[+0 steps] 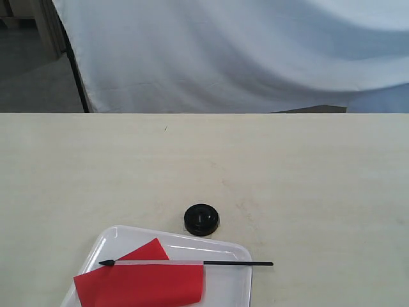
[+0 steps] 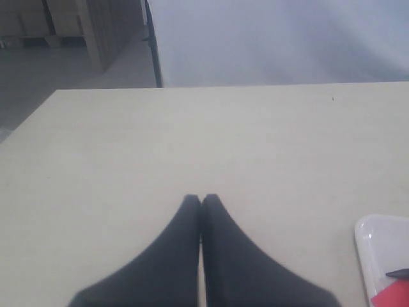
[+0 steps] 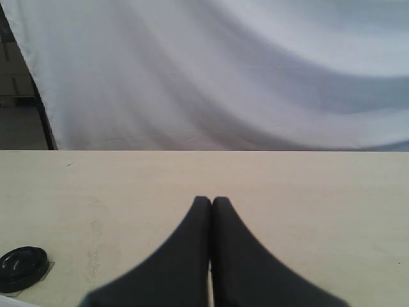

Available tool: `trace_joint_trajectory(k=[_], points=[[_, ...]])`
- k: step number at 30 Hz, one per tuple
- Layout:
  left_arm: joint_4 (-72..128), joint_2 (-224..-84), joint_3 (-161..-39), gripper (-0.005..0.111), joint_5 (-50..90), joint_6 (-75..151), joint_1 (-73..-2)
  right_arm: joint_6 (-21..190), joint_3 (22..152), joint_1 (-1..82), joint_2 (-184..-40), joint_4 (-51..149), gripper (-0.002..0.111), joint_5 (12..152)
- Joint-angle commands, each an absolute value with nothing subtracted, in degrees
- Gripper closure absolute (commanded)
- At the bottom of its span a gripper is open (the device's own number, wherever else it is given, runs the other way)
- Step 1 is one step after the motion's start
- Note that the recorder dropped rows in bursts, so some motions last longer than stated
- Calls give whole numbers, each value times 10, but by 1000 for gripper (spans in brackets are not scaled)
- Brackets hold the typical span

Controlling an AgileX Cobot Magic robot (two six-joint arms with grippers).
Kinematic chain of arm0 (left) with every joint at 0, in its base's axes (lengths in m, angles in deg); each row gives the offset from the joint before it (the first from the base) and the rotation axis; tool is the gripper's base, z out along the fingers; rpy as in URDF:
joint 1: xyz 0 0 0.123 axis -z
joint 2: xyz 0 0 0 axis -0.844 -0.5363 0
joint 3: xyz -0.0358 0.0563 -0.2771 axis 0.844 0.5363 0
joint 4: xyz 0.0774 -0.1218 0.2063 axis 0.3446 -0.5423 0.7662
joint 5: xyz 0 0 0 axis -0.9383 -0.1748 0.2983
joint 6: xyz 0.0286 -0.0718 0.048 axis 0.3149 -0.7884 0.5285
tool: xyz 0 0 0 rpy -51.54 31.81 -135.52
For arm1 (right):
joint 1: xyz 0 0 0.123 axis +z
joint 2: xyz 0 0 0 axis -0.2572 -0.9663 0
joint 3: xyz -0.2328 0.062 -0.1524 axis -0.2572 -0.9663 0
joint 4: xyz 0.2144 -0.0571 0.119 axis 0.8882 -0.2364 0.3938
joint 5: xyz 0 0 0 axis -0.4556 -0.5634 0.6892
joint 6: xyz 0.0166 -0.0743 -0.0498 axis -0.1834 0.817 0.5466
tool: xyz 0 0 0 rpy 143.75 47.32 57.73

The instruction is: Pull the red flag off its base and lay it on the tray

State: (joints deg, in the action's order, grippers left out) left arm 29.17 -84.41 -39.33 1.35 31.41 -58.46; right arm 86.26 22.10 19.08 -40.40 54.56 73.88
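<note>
The red flag [image 1: 144, 282] lies flat on the white tray [image 1: 115, 238] at the front of the table, its black stick [image 1: 236, 263] reaching past the tray's right rim. The round black base [image 1: 201, 219] stands on the table just behind the tray, with nothing in it. No arm shows in the exterior view. My left gripper [image 2: 200, 199] is shut with nothing in it above bare table; a corner of the tray [image 2: 374, 246] and a bit of the flag [image 2: 393, 295] show at that view's edge. My right gripper [image 3: 211, 201] is shut and holds nothing; the base [image 3: 22, 267] sits off to its side.
A pale wooden table [image 1: 287, 173] stretches wide behind and to both sides of the tray. A white cloth backdrop [image 1: 223, 51] hangs behind its far edge, with a black stand leg [image 1: 75, 70] at the left.
</note>
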Motion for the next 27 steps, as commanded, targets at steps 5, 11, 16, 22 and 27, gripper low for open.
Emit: trace_joint_trajectory(k=[5, 11, 16, 22, 27], points=[[294, -843, -392, 107, 12, 310, -582, 857, 219, 192, -401, 546, 109, 747], [294, -843, -392, 107, 12, 310, -582, 857, 219, 192, -401, 546, 109, 742], [294, -843, -392, 107, 12, 310, -582, 857, 219, 192, -401, 546, 109, 742], [294, -843, -392, 107, 12, 310, -582, 857, 219, 192, -401, 546, 109, 742], [294, -843, -392, 107, 12, 310, -582, 857, 219, 192, -401, 546, 109, 742]])
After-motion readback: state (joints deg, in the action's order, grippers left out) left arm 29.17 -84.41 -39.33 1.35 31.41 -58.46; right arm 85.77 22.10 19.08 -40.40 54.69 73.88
